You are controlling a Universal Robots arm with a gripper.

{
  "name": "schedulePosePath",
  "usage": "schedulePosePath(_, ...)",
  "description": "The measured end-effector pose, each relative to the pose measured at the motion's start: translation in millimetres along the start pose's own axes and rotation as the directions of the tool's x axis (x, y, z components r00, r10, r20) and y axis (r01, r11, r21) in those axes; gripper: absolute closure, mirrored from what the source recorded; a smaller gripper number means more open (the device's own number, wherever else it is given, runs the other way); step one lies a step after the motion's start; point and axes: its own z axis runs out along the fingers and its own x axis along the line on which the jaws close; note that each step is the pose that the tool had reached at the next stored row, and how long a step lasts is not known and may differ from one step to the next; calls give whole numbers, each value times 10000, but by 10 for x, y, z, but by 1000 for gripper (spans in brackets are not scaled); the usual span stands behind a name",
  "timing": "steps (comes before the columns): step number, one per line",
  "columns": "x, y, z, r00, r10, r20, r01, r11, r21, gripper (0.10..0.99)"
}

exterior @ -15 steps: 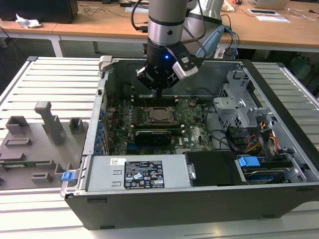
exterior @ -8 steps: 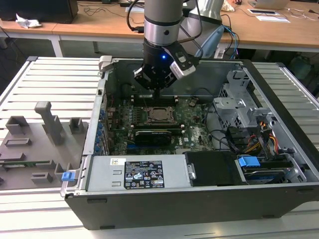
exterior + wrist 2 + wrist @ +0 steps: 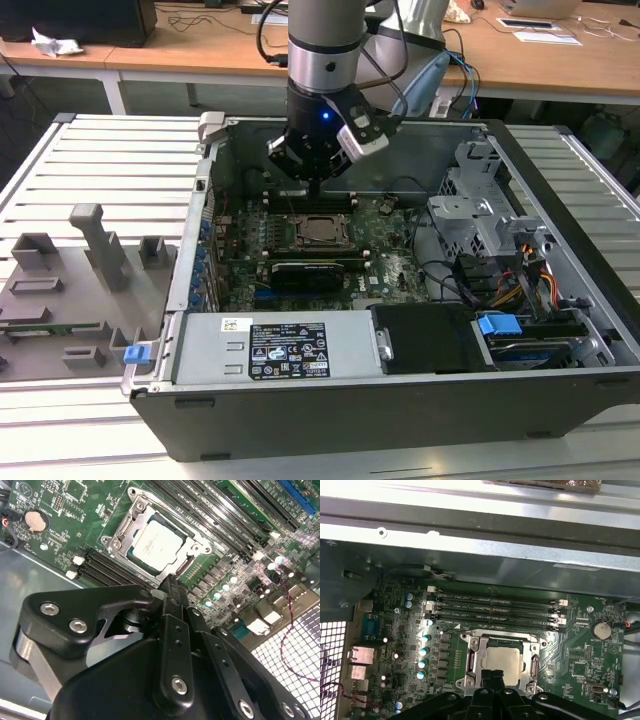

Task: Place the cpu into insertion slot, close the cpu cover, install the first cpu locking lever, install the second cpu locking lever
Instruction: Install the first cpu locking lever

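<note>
While desks (image 3: 560, 60) stand behind the slatted table (image 3: 100, 160), the claw (image 3: 170, 582) hangs closed, empty, near the cpu (image 3: 157, 545).

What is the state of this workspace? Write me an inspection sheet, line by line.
Surface: slatted table carrying an open computer case; green motherboard inside.
Job's things: cpu seated, cpu cover lying flat over it; latching cannot be told.
Clutter: grey fixture blocks on the table, at the exterior view's left.
Grippers: gripper shut, empty, beside the cover's edge.
Cables: coloured bundle in the case; arm cables.
Surroundings: wooden desks behind.
</note>
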Motion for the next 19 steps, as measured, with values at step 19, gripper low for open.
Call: schedulePosePath(19, 202, 19, 3, 10000, 21, 62, -21, 10000, 1, 980)
